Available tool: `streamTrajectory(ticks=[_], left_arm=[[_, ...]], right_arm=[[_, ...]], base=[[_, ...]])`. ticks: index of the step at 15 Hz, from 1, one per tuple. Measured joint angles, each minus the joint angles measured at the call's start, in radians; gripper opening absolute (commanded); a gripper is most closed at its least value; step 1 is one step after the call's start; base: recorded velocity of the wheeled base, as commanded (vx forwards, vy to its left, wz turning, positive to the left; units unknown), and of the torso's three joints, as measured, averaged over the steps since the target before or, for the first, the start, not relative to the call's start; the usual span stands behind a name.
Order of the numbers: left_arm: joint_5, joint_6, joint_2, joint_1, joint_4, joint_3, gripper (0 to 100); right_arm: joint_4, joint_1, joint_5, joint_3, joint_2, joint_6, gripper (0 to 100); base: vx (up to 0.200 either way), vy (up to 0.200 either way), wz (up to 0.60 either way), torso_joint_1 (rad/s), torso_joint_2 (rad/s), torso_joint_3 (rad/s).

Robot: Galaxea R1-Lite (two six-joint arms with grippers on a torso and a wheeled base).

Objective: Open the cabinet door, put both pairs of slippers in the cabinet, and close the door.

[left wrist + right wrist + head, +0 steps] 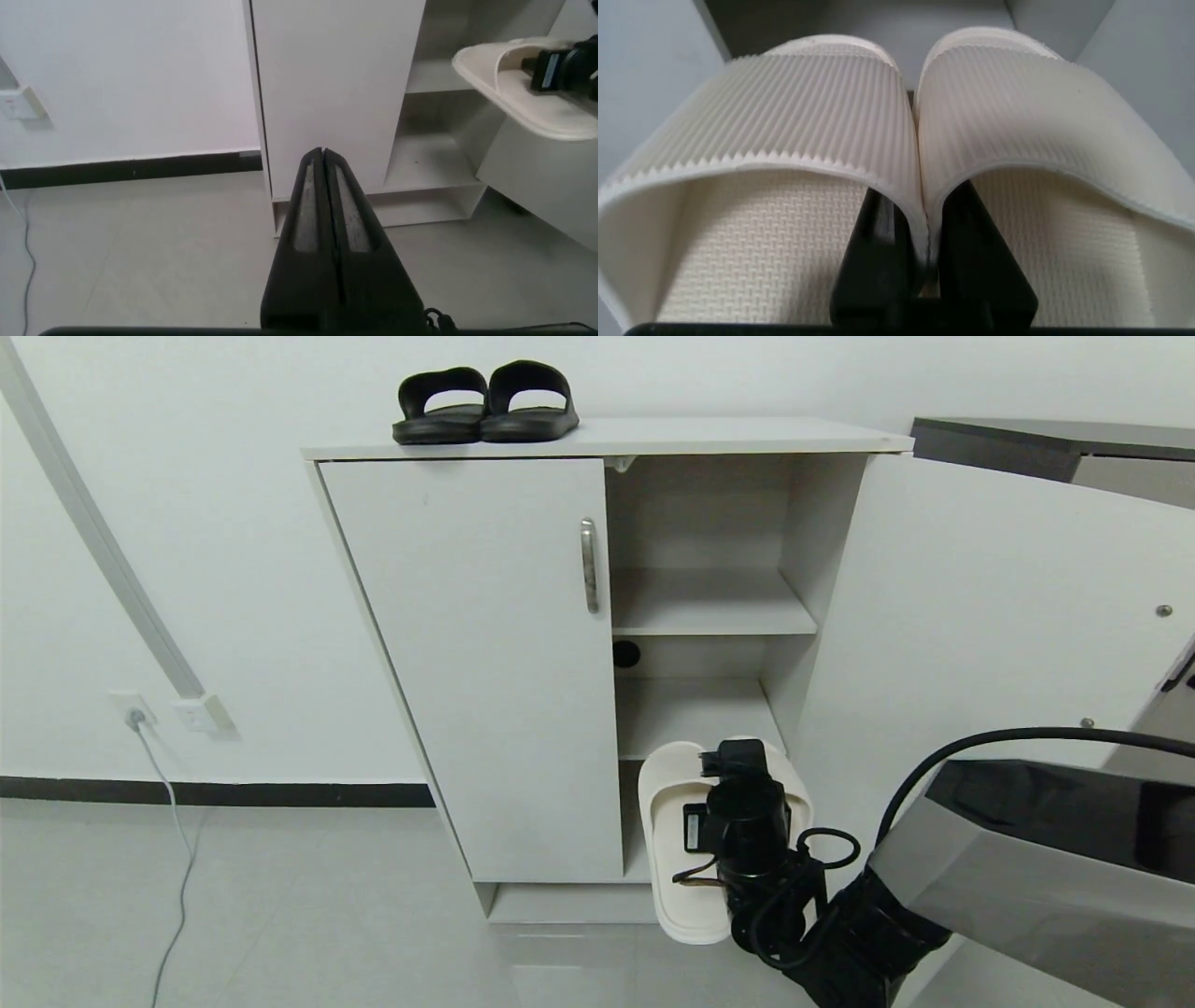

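Partly, the right gripper (pixel 738 765) hides the white slippers (pixel 665 821) it clamps.

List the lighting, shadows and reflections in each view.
Head view: soft even light on the cabinet; its open shelves lie in shade, and the glossy floor mirrors its base faintly. Left wrist view: the shut left gripper is dark against the pale floor. Right wrist view: the white slippers are evenly lit, the right gripper shadowed between them.
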State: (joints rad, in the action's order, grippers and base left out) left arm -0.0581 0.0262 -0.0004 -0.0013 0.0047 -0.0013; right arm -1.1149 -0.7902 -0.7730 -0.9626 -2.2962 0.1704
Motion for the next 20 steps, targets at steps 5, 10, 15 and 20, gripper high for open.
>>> streamTrajectory(ticks=[5, 10, 15, 20], left_arm=[[0.0, 0.0, 0.0, 0.0, 0.0, 0.0, 0], [0.0, -0.001, 0.0, 0.0, 0.0, 0.0, 0], [0.0, -0.001, 0.0, 0.0, 0.0, 0.0, 0], [0.0, -0.001, 0.0, -0.001, 0.0, 0.0, 0]], right_arm=[[-0.023, 0.013, 0.023, 0.0, -0.042, 0.0, 0], [-0.023, 0.016, 0.023, 0.001, -0.049, 0.0, 0], [-0.038, 0.024, 0.024, -0.003, -0.054, 0.001, 0], [-0.148, 0.04, 0.023, -0.01, -0.062, -0.048, 0]], base=[[0.0, 0.0, 0.0, 0.0, 0.0, 0.0], [0.0, 0.0, 0.0, 0.0, 0.0, -0.023], [0.0, 0.0, 0.0, 0.002, 0.01, -0.18], [0.0, 0.0, 0.0, 0.004, 0.0, -0.126]])
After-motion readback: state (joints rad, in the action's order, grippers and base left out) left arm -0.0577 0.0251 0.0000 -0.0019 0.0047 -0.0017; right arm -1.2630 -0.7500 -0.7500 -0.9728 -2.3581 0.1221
